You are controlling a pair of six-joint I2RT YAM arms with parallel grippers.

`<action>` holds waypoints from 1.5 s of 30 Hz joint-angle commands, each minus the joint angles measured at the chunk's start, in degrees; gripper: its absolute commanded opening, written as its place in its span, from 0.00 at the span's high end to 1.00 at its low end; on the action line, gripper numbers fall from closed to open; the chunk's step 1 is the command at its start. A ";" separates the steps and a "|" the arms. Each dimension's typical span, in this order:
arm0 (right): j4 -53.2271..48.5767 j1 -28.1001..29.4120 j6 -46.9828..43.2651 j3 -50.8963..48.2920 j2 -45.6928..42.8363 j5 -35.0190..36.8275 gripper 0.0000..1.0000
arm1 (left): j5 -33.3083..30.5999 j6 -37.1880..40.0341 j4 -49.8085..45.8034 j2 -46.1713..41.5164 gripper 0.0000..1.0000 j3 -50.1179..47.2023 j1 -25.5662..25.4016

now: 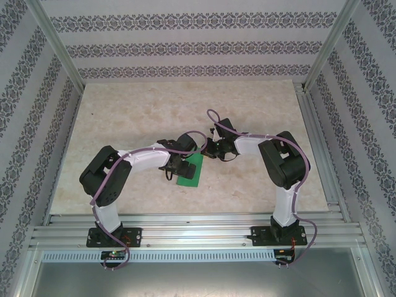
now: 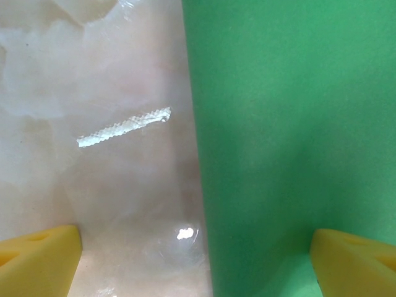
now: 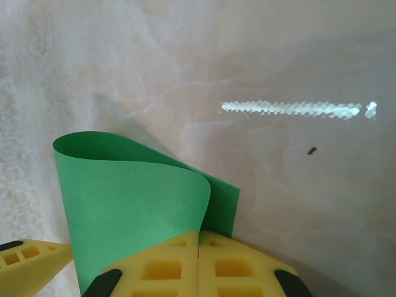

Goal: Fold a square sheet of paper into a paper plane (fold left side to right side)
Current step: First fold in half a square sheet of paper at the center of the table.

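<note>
Yellow fingertips (image 2: 38, 255) of the left end effector (image 2: 197, 260) stand spread wide at 7 and 5 o'clock of the left wrist view, over the pale worktop (image 2: 93, 74). The square sheet of paper (image 2: 291, 124) covers the side toward 3 o'clock.

From the right wrist, the right end effector (image 3: 198, 265) is pressed together at 6 o'clock and pinches the curled-over flap of the sheet.

From above, the sheet lies near the worktop's centre, with the left end effector at its 10 o'clock and the right one at its 1 o'clock.
</note>
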 commanded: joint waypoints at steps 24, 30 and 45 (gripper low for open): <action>1.71 0.18 0.92 -0.10 -0.37 -0.46 0.94 | -5.10 -1.76 -3.72 5.89 0.05 -0.79 -4.32; 0.24 -1.80 0.57 -0.23 -3.45 0.81 0.76 | -3.92 -2.28 -2.99 6.95 0.06 -1.49 -4.59; 0.61 -3.64 0.93 -3.08 -6.84 -2.25 0.94 | -3.68 -2.30 -3.10 6.98 0.08 -1.31 -4.60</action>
